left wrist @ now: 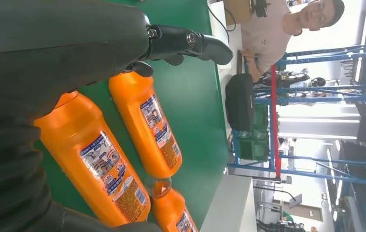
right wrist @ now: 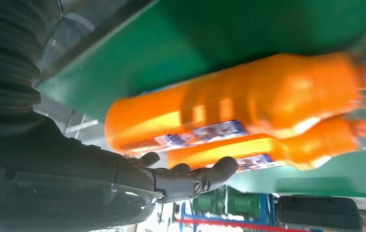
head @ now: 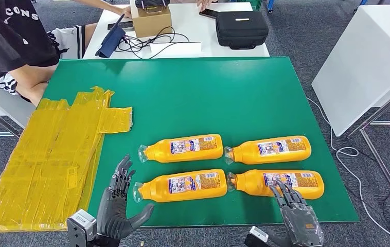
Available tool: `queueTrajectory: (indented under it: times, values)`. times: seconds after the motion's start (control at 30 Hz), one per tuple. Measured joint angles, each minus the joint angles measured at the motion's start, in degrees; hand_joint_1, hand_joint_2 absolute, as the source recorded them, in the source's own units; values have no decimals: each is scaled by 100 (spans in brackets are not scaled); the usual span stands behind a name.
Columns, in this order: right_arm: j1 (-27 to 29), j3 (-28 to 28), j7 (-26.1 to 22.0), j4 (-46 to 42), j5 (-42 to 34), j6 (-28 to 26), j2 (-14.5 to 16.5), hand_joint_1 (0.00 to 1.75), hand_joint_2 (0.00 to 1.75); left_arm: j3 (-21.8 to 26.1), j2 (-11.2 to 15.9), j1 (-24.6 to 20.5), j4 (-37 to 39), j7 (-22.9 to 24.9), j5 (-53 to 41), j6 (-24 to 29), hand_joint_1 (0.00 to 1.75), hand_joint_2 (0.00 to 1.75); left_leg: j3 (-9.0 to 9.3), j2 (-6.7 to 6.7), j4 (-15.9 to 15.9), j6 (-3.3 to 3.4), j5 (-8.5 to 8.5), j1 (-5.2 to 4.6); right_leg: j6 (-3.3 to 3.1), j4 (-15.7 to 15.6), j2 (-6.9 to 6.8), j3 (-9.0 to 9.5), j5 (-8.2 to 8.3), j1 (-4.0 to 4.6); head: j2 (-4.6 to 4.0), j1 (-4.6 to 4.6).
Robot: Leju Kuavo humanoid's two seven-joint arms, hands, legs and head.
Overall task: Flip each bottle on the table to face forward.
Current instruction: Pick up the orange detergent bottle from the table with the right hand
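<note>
You have open green table [head: 193, 98] beyond the four bottles [head: 182, 148], which lie in two close rows with only narrow gaps between. Yellow tape sheets [head: 54, 154] cover the left side; a person [head: 13, 46] sits at the far left corner.

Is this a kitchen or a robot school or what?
Probably a robot test lab or workshop, not a kitchen. A green work table holds four identical orange bottles laid out in rows, a white desk behind carries cables and an equipment case, and blue metal racks stand nearby.
</note>
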Motion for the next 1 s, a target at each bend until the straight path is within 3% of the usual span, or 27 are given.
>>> queueTrajectory:
  times: [0.57,1.0]
  values:
    - [-356,-381,-165,593,34,-113,-129,0,175,4,-1,-78,160,-38,66,-39,0,175,0,0,1,0,0,0,0,0,-1,1,-1,1,0,-2]
    - [-1026,-650,-346,1345,347,-264,-54,0,175,75,-22,-312,539,-26,234,-266,0,175,4,1,2,1,1,-2,1,1,0,5,0,-1,0,-2]
